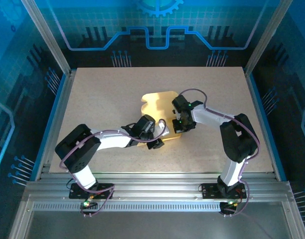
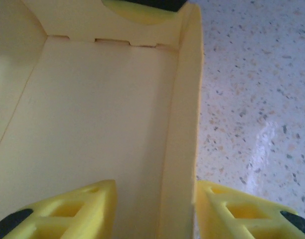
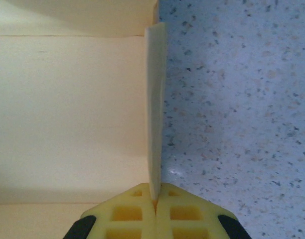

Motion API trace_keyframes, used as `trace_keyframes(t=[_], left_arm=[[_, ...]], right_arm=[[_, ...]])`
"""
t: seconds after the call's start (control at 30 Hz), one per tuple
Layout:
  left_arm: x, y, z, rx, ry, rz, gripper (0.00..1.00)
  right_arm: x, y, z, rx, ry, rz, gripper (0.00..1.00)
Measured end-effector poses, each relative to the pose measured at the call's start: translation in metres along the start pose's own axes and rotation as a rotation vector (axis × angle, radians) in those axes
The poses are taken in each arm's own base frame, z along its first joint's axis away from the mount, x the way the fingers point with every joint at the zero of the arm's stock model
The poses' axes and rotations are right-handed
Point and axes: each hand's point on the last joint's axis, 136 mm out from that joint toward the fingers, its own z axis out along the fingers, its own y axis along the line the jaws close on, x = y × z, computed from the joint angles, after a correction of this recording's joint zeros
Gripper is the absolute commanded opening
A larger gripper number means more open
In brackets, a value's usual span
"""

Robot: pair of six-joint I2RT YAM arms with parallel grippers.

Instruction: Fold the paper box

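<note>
Pale yellow thin-cardboard paper box (image 1: 153, 105) lay part-folded near middle of speckled beige table (image 1: 102, 99), between your two arms. Your right end effector (image 3: 155, 201) was pinched tight on upright side flap (image 3: 155, 99), jaws together with only card between. Your left end effector (image 2: 155, 194) straddled another raised wall (image 2: 185, 99). Its yellow fingers (image 2: 87, 204) stood apart, the one inside box clear of wall, the one outside just beside it.

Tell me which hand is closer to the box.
Right, narrowly. The right hand is shut on an upright wall of the box; the left hand straddles another wall, open, with a gap on one side.
</note>
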Motion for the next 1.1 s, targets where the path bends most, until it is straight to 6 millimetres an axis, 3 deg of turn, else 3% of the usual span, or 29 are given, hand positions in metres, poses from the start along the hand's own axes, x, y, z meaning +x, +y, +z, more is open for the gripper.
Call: trace_keyframes(t=[0.1, 0.2, 0.53, 0.7, 0.77, 1.0, 1.1], left_arm=[[-0.004, 0.004, 0.006, -0.006, 0.002, -0.002, 0.23], [-0.001, 0.003, 0.012, -0.003, 0.021, -0.011, 0.17], [0.005, 0.003, 0.021, 0.002, 0.050, -0.083, 0.05], [0.005, 0.007, 0.021, 0.026, 0.038, -0.176, 0.05], [0.005, 0.008, 0.021, 0.036, 0.036, -0.206, 0.08], [0.008, 0.026, 0.020, -0.003, 0.030, -0.311, 0.50], [0.006, 0.028, 0.018, -0.012, 0.021, -0.327, 0.59]], right_arm=[[0.000, 0.001, 0.000, -0.004, 0.001, -0.004, 0.01], [-0.001, 0.002, 0.000, -0.003, 0.001, -0.006, 0.01], [-0.007, 0.002, 0.001, 0.030, -0.015, -0.032, 0.02], [-0.013, 0.005, 0.002, 0.063, -0.029, -0.062, 0.02], [-0.014, 0.005, 0.003, 0.074, -0.033, -0.070, 0.02], [-0.015, 0.002, 0.002, 0.106, -0.039, -0.067, 0.00], [-0.015, 0.001, 0.002, 0.120, -0.043, -0.059, 0.00]])
